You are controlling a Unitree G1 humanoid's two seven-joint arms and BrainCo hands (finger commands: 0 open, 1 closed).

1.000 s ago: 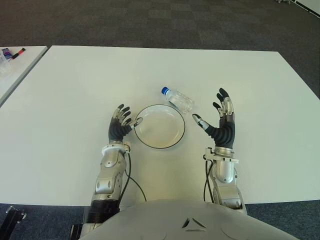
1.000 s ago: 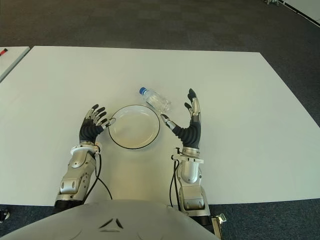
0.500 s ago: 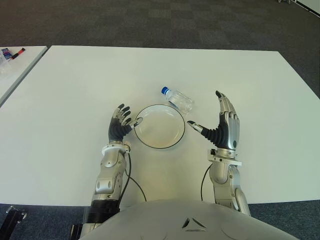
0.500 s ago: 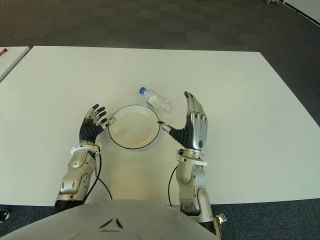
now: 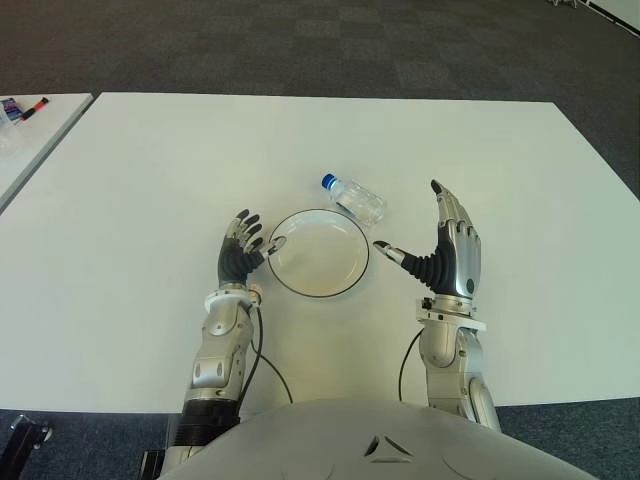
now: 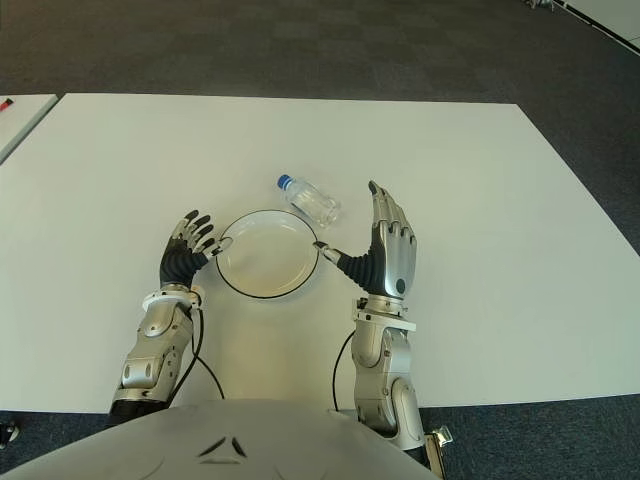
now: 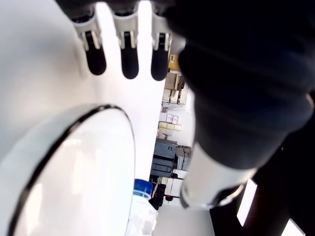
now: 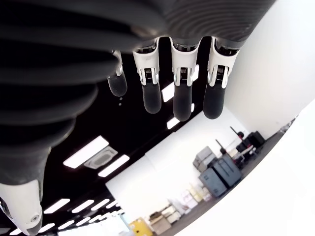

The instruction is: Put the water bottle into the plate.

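Just beyond the plate (image 5: 318, 252), the water bottle (image 5: 355, 199) lies left of the spread, empty right hand (image 5: 446, 256)

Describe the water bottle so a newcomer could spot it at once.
On the white table, find the round plate with a dark rim between the left hand and right hand. The water bottle lies on its side just beyond the plate's far right edge: clear plastic, blue cap.
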